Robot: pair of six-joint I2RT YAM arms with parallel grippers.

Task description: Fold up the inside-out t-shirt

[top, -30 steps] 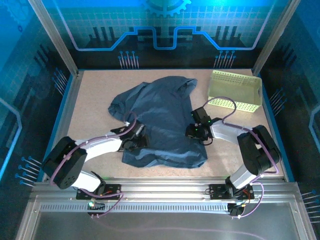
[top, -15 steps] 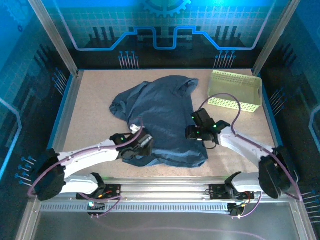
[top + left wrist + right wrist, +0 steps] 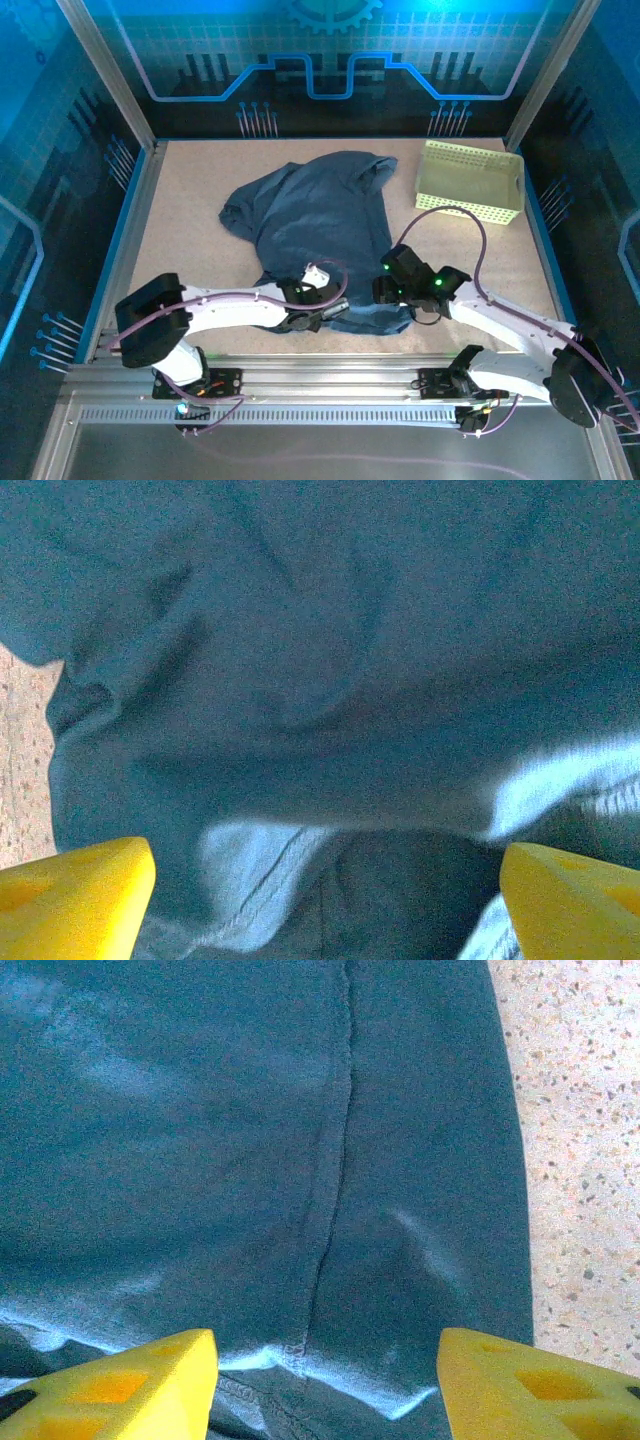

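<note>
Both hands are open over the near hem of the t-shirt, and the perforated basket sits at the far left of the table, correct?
No: the top external view shows the perforated basket at the far right of the table. The rest holds: the left hand and right hand are open over the near hem of the t-shirt.

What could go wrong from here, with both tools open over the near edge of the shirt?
The hem of the t-shirt lies in layers under the left tool and right tool, so a pinch might catch only one layer.
The far part is bunched, so a fold now would likely trap wrinkles.
Its far edge lies close to the basket; dragging might snag it.
</note>
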